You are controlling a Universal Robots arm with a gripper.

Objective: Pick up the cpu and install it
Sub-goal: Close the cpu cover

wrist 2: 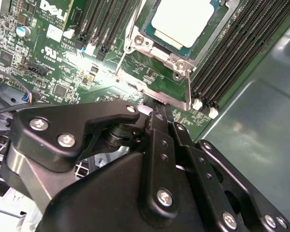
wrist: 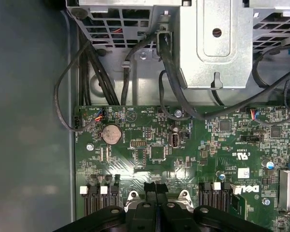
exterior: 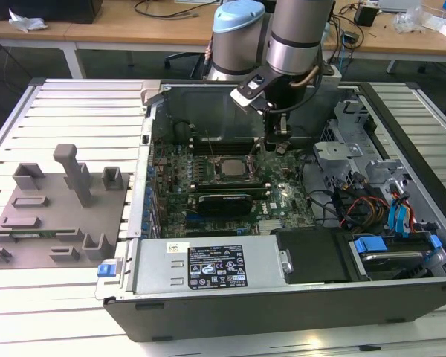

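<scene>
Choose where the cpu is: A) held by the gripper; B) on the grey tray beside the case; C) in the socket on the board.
C: the cpu lies flat in the socket, its silvery top showing, apart from the gripper.

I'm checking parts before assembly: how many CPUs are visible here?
1. The cpu lies in the socket frame at the middle of the motherboard, seen in the exterior view and the second wrist view. No other shows in any view.
</scene>
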